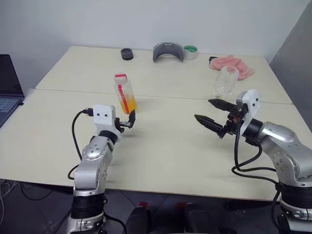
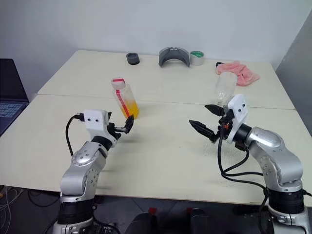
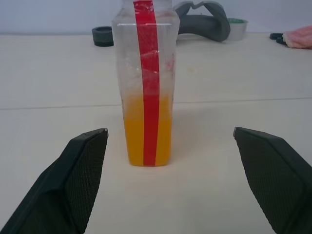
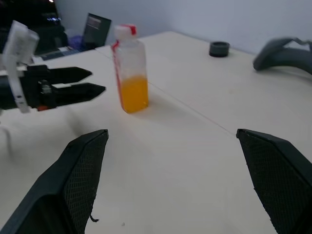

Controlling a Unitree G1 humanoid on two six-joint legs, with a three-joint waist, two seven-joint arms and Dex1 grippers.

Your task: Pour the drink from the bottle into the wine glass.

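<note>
Black fingers of the left gripper (image 1: 130, 120) stand spread wide, holding nothing, aimed at the bottle (image 1: 125, 92) just beyond them. The right gripper (image 1: 210, 113) is equally agape and empty, hovering over the table (image 1: 161, 146) near its right edge, just in front of the wine glass (image 1: 226, 81). Orange drink (image 3: 146, 131) fills the bottle's lower part; a red strip runs down its side, with no writing legible. Beige tabletop, with a seam running across it; pale wall behind; a laptop (image 1: 9, 87) sits off the left edge.

Head views overlook table (image 1: 161, 156); wrist views share bottle (image 3: 146, 87).
</note>
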